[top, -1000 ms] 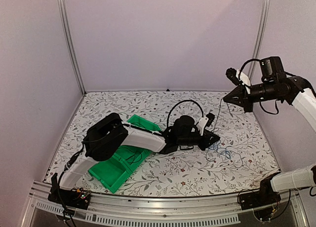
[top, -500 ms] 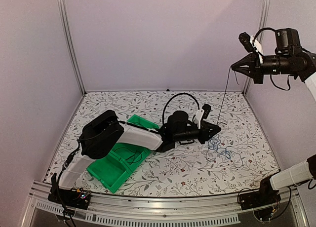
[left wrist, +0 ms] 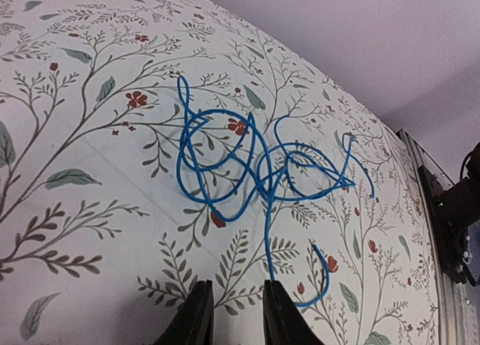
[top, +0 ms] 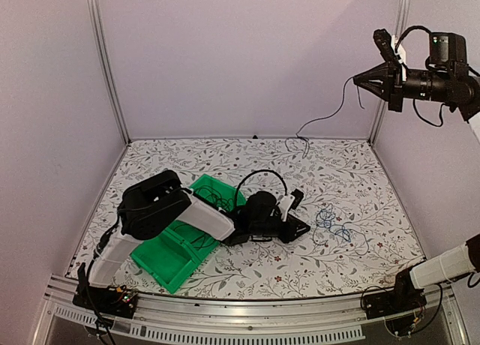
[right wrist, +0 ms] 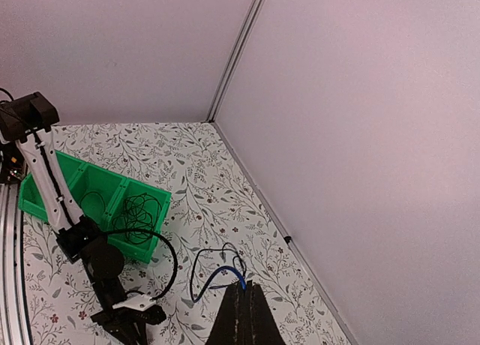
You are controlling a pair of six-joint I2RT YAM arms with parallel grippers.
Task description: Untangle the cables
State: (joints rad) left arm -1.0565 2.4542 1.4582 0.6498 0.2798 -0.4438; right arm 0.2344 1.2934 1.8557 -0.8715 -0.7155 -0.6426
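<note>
The right end effector (top: 358, 79), high up, apparently pinches a blue cable (top: 324, 120) trailing to the table (top: 225, 154).

Left arm (top: 206, 214) stretched low and forward, left gripper (top: 298, 229) near the surface, fingers (left wrist: 199, 319) narrowly parted, right arm (top: 450, 86) raised high, right gripper (top: 357, 79) level, pinched on a blue cable (top: 330, 114)

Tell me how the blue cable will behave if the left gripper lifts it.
Probably floppy: the blue cable lies in loose overlapping loops, so it should droop and trail. Likely very light, being so thin. Its strands cross in several places, so they may snag and the whole tangle could lift together.
</note>
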